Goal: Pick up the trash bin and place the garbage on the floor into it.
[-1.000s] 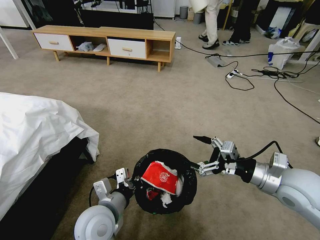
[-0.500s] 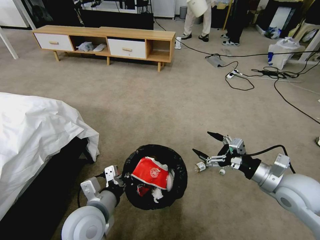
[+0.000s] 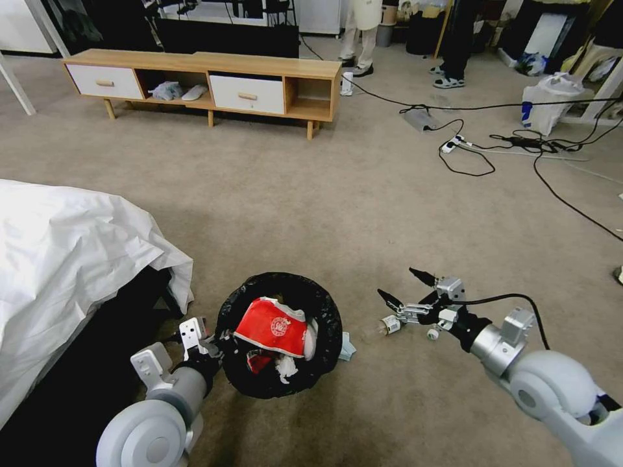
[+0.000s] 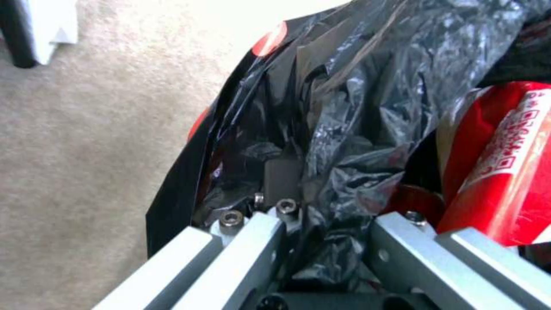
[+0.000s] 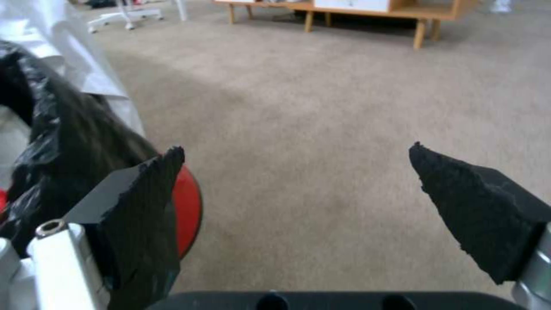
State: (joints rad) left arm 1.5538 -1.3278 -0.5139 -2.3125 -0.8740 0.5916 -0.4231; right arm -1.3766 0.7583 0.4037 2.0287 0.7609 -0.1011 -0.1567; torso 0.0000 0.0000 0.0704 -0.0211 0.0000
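floor (image 3: 363,214) carpet | trash bin (image 3: 279,334) gripped by left jaws | right jaws apart

Right gripper (image 5: 295,172) fingers spread wide over bare beige carpet (image 5: 321,112). Black-bagged trash bin (image 5: 63,146) with a red edge sits just beside one fingertip. Wooden cabinet legs (image 5: 422,36) well beyond.

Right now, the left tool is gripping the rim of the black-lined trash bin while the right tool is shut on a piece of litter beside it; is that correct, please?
Not quite. The left tool does grip the trash bin by its rim, but the right tool is open and holds nothing. The right wrist view shows its two black fingertips spread wide apart over bare carpet.
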